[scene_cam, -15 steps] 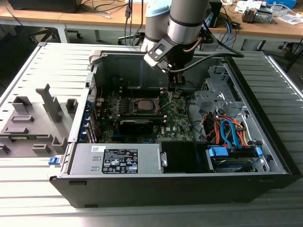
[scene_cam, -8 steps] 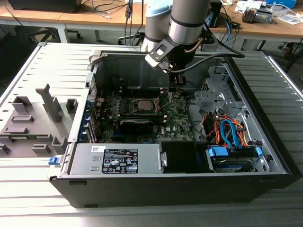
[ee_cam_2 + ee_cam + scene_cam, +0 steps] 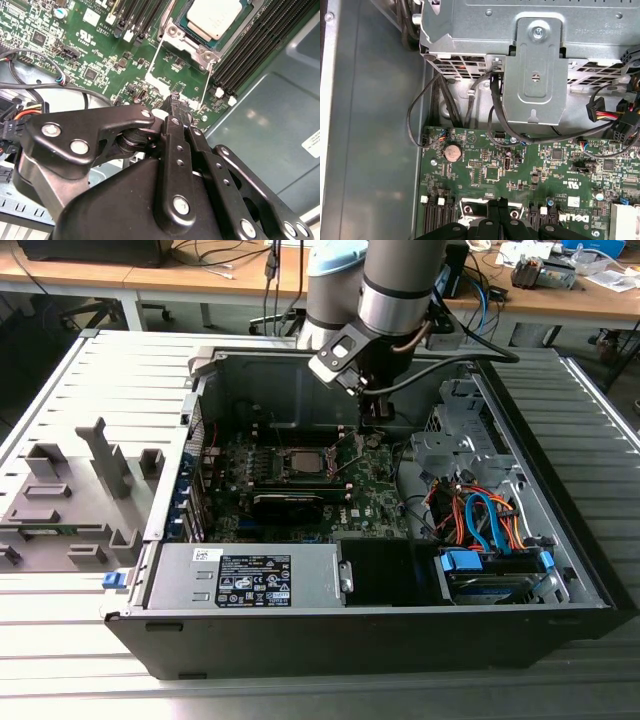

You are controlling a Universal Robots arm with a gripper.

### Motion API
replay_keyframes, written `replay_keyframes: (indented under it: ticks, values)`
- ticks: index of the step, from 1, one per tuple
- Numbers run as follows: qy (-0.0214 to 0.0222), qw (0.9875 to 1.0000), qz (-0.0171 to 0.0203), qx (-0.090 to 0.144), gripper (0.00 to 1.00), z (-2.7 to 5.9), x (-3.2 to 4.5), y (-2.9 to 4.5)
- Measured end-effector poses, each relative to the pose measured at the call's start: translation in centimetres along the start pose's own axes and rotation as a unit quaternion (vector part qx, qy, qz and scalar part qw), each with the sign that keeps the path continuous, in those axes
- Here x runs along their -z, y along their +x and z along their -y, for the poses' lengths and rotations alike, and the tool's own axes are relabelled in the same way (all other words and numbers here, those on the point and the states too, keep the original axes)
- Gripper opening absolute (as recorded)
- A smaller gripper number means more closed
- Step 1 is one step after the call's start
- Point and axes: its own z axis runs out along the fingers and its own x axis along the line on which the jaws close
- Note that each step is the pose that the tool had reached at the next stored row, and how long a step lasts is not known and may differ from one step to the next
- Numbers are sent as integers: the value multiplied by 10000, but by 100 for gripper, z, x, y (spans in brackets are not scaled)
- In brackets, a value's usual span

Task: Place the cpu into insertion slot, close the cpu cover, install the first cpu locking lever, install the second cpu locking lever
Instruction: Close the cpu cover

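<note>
gripper (image 3: 173, 100) low over motherboard (image 3: 540, 165), just beside socket (image 3: 187, 42) | jaws pressed together | cpu (image 3: 215, 17) lying in socket, silver top showing, toward motherboard's far edge in exterior view

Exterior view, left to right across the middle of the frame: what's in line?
Grey fixture with upright blocks → cpu in its socket → end effector → metal drive cage → black case rim. Power supply and cables left out because they overlap.
</note>
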Motion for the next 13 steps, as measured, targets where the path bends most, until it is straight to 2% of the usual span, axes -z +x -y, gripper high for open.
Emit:
replay_keyframes:
  ticks: [13]
  values:
    - [0, 10000, 0, 0, 11, -31, -13, -3]
